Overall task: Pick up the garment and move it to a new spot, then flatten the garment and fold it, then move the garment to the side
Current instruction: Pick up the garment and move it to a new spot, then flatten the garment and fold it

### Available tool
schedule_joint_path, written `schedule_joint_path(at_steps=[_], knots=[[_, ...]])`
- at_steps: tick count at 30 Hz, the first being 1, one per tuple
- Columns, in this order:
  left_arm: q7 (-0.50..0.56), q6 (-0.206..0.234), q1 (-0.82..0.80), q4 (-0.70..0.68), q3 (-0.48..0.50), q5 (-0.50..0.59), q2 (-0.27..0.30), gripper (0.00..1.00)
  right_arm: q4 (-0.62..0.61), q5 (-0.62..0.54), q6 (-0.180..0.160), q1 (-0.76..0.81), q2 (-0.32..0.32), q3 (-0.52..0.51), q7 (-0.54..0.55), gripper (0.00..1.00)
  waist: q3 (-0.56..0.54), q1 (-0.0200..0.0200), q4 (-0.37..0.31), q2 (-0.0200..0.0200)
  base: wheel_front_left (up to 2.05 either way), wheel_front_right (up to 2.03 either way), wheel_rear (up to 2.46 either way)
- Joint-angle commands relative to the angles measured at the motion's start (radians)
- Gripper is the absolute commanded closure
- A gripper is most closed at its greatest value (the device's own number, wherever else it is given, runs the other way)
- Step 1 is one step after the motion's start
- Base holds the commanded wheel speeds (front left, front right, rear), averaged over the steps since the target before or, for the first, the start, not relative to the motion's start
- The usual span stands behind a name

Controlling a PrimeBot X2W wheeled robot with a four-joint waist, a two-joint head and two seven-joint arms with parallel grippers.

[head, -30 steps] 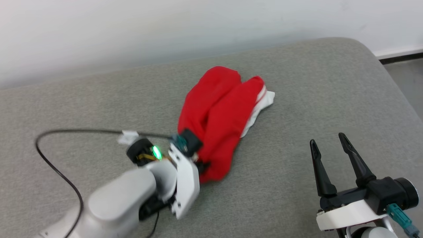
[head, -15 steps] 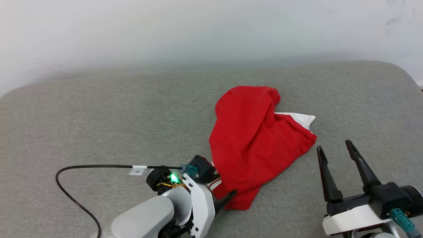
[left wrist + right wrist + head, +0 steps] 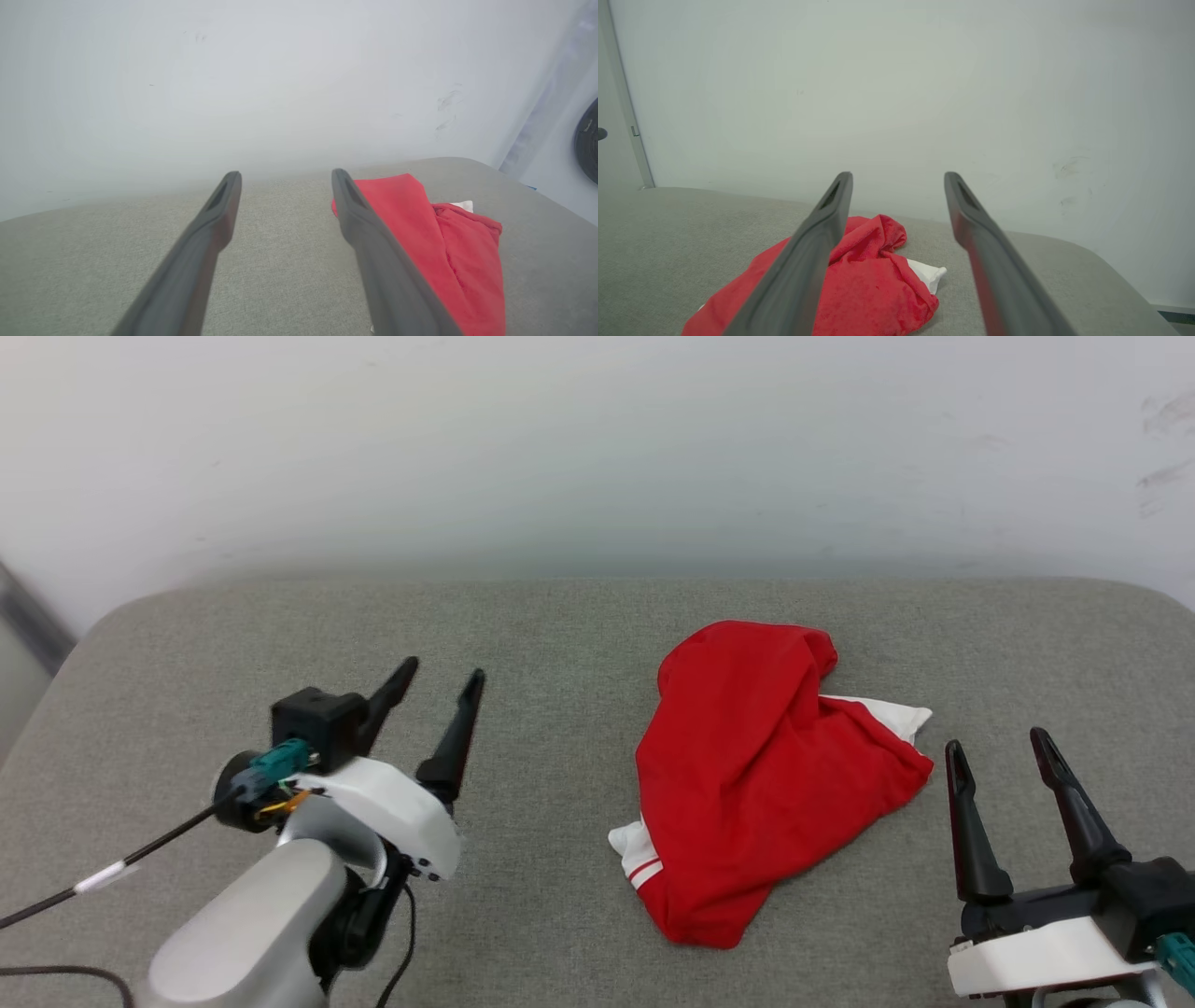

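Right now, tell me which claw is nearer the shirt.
The right claw: it sits just beside the right edge of the shirt, while the left claw stands much farther off.

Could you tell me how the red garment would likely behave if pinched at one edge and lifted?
The garment lies crumpled in soft folds, so it would probably hang limp. It looks thin, so likely light. Pushed across the grey cushion, it may bunch rather than slide.

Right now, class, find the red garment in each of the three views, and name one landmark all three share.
Head view: garment, right of centre.
Left wrist view: garment, lower right.
Right wrist view: garment, bottom, left of centre.
Shared landmark: its white sleeve tip.
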Motion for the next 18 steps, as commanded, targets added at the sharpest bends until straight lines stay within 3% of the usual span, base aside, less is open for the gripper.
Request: schedule_joint_path(at_steps=[1,3,7,12,18], knots=[[-0.008,0.027,0.044,-0.028,0.060,0.016,0.013,0.00,-0.008,0.000,-0.001,0.013,0.002,0.000,-0.002,0.00,0.000,0.0000,0.000,0.0000,0.00,0.00,0.00],[-0.008,0.080,0.170,-0.137,0.227,0.093,-0.007,0.00,-0.021,0.001,-0.001,0.024,0.001,-0.003,-0.002,0.00,0.001,0.0000,0.000,0.0000,0.00,0.00,0.00],[-0.008,0.097,0.360,-0.259,0.425,0.225,-0.070,0.00,-0.029,0.006,-0.001,0.036,0.001,-0.001,-0.002,0.00,-0.003,0.0000,-0.002,0.0000,0.00,0.00,0.00],[-0.009,0.029,0.544,-0.311,0.532,0.363,-0.164,0.00,-0.029,0.010,-0.001,0.045,0.001,0.008,-0.002,0.00,-0.007,0.0000,-0.006,0.0000,0.00,0.00,0.00],[-0.009,-0.053,0.610,-0.275,0.532,0.516,-0.223,0.00,-0.027,0.007,-0.001,0.053,0.001,0.019,-0.002,0.00,-0.008,0.0000,-0.007,0.0000,0.00,0.00,0.00]])
